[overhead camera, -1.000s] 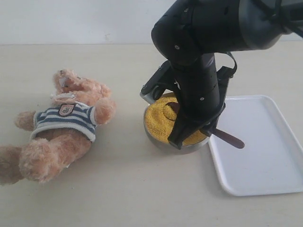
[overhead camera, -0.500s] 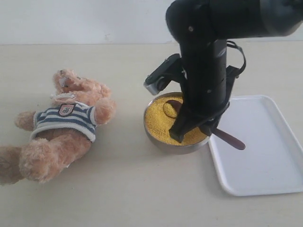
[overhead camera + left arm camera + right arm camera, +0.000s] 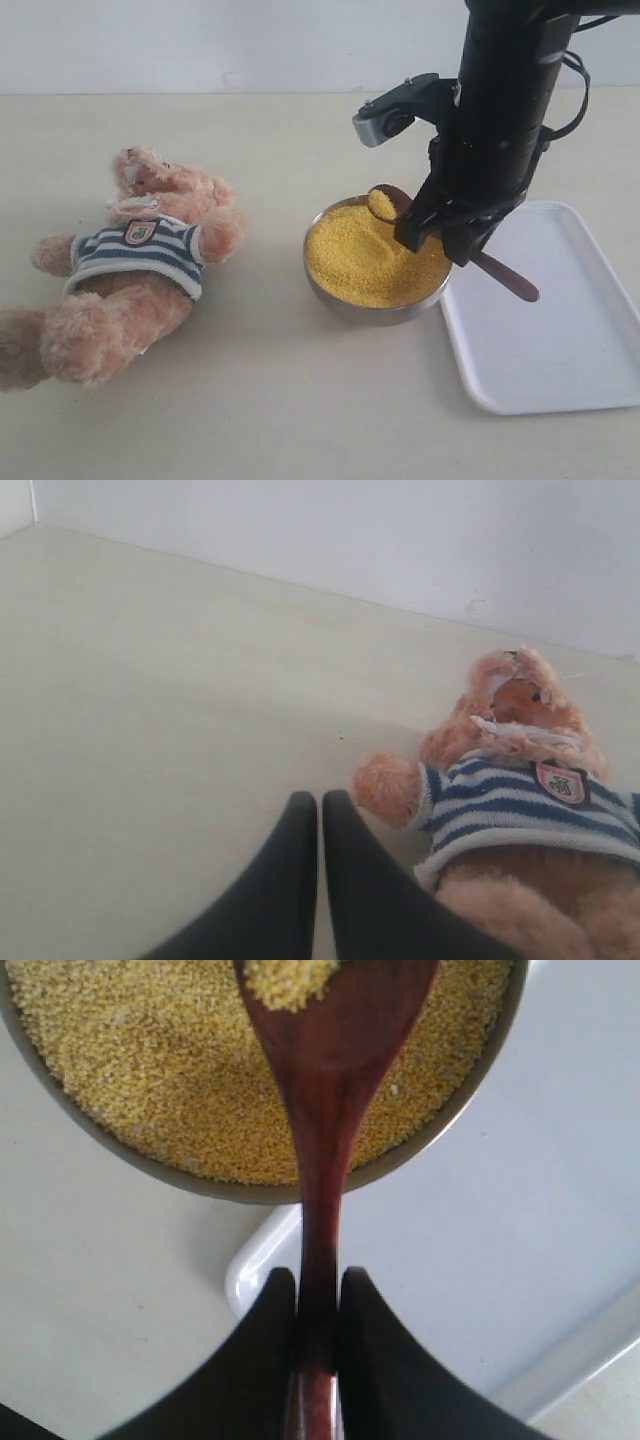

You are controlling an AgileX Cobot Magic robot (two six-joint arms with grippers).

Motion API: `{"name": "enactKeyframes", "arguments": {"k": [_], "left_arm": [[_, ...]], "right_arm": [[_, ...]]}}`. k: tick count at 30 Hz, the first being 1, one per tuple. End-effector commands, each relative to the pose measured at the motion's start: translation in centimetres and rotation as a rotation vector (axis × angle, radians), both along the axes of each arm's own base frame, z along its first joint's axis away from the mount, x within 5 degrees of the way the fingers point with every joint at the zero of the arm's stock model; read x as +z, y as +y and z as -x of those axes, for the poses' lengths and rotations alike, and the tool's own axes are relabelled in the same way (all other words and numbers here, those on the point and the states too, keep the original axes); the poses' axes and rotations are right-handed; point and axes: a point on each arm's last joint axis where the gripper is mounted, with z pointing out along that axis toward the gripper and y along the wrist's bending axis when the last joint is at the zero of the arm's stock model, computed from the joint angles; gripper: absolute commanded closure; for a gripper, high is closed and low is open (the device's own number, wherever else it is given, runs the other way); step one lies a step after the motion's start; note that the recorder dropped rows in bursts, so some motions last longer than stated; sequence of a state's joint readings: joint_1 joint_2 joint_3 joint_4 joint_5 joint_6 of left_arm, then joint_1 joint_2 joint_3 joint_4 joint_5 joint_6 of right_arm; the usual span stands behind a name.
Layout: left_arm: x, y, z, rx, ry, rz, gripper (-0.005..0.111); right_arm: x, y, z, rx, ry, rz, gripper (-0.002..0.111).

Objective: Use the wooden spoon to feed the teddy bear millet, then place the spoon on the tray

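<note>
Teddy bear [image 3: 130, 270] on its back, desk's left side | left gripper [image 3: 320, 805] near it, jaws pressed together, empty | millet [image 3: 365, 265] in metal bowl [image 3: 375, 312] mid-desk | wooden spoon [image 3: 325, 1090] loaded with grains above bowl, handle pinched by right gripper [image 3: 318, 1278] | tray [image 3: 560, 340] just beside bowl, desk's right side

The bear [image 3: 110, 320] was fluffy, rough plush, its striped shirt [image 3: 170, 255] soft cloth. The millet [image 3: 365, 265] was fine, matt grain in a bowl [image 3: 345, 305] of dull-shining metal. The spoon [image 3: 325, 1110] was smooth, dark, faintly glossy wood. The tray [image 3: 560, 350] looked like smooth white plastic, and the bench [image 3: 280, 400] was pale and matt. The right hand [image 3: 318, 1280] and left hand [image 3: 318, 800] were smooth, matt black.
</note>
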State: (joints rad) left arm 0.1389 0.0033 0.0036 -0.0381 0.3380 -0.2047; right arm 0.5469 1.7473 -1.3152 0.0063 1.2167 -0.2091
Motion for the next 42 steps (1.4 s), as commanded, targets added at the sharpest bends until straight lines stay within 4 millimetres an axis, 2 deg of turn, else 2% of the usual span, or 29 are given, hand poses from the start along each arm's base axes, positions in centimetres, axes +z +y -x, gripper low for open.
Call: {"name": "enactKeyframes", "arguments": {"k": [1, 32, 36, 42], "left_arm": [[0.2, 0.0, 0.0, 0.002, -0.014, -0.008, 0.103], [0.3, 0.0, 0.0, -0.001, -0.020, -0.026, 0.103], [1.5, 0.2, -0.2, -0.007, -0.133, -0.190, 0.103], [3.4, 0.2, -0.2, 0.005, -0.345, -0.181, 0.103]], "right_arm": [[0.4, -0.1, 0.1, 0.005, 0.007, -0.030, 0.109], [0.4, 0.1, 0.1, -0.013, 0.016, -0.046, 0.109], [0.4, 0.1, 0.1, -0.013, 0.016, -0.046, 0.109], [0.4, 0.1, 0.1, -0.013, 0.016, -0.046, 0.109]]}}
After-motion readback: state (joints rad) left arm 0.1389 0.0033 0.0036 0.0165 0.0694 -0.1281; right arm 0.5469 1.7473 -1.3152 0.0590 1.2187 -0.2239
